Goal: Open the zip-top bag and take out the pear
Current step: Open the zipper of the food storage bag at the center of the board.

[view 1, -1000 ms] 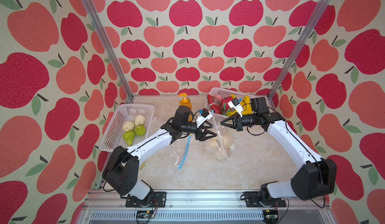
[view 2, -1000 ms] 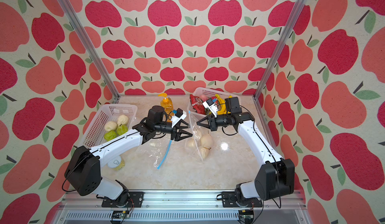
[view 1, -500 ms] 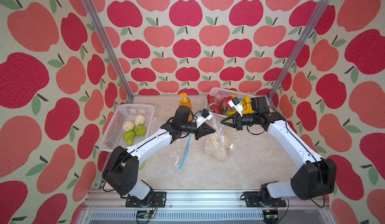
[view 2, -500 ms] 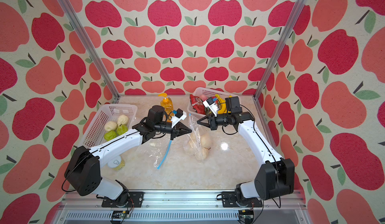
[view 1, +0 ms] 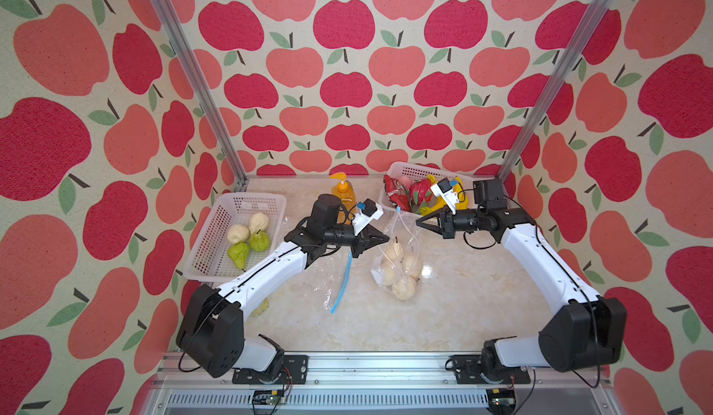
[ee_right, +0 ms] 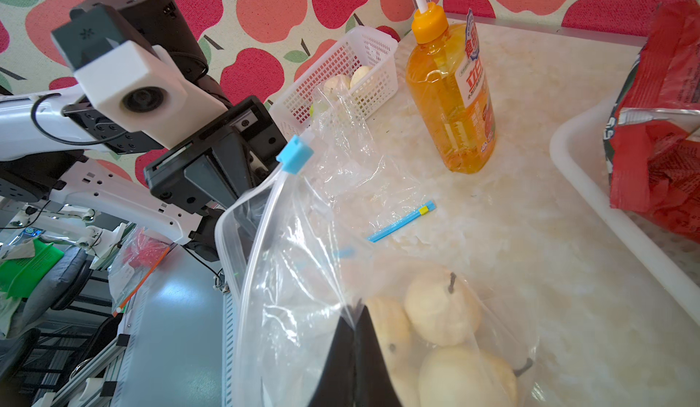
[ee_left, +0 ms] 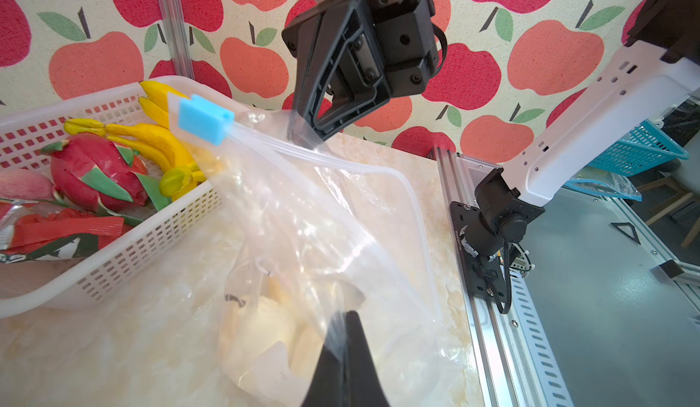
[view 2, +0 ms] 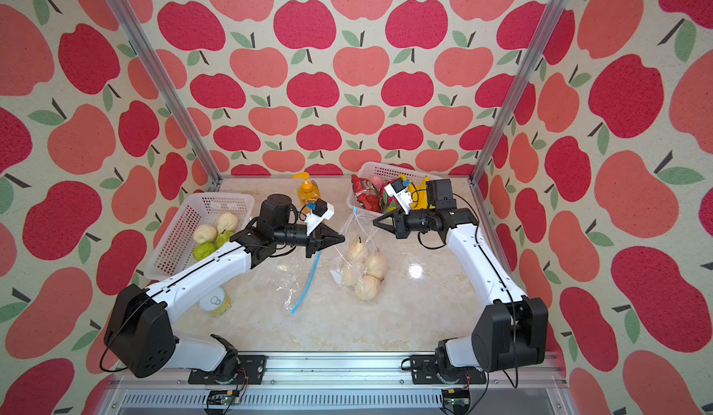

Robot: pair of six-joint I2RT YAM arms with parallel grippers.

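Zip-top bag [view 1: 401, 235]: clear, near the middle of the table [view 1: 463, 309] and a little toward the back edge. Its full bottom rests on the surface and its top is held up between the two grippers.
Bag mouth: the two zip lips stand apart in an open loop, seen in both wrist views. The blue slider [ee_left: 204, 119] sits at the end of the track toward the back edge.
Pears [view 1: 404, 291]: several pale yellow ones, all inside the bag and bunched at its bottom.
Left gripper [view 1: 384, 238]: jaws pressed together, pinching the film of the bag lip on its own side.
Right gripper [view 1: 419, 224]: jaws likewise closed, pinching the opposite lip, just in front of the fruit basket.
Fruit basket [view 1: 405, 168]: white, at the back right corner, holding bananas, a dragon fruit and a red packet.
Pear basket [view 1: 239, 200]: white, along the left edge, holding two pale and two green pears.
Soap bottle [view 1: 342, 193]: orange, upright at the back edge between the baskets.
Second bag [view 1: 343, 282]: clear with a blue zip strip, flat on the table just left of the pear bag.
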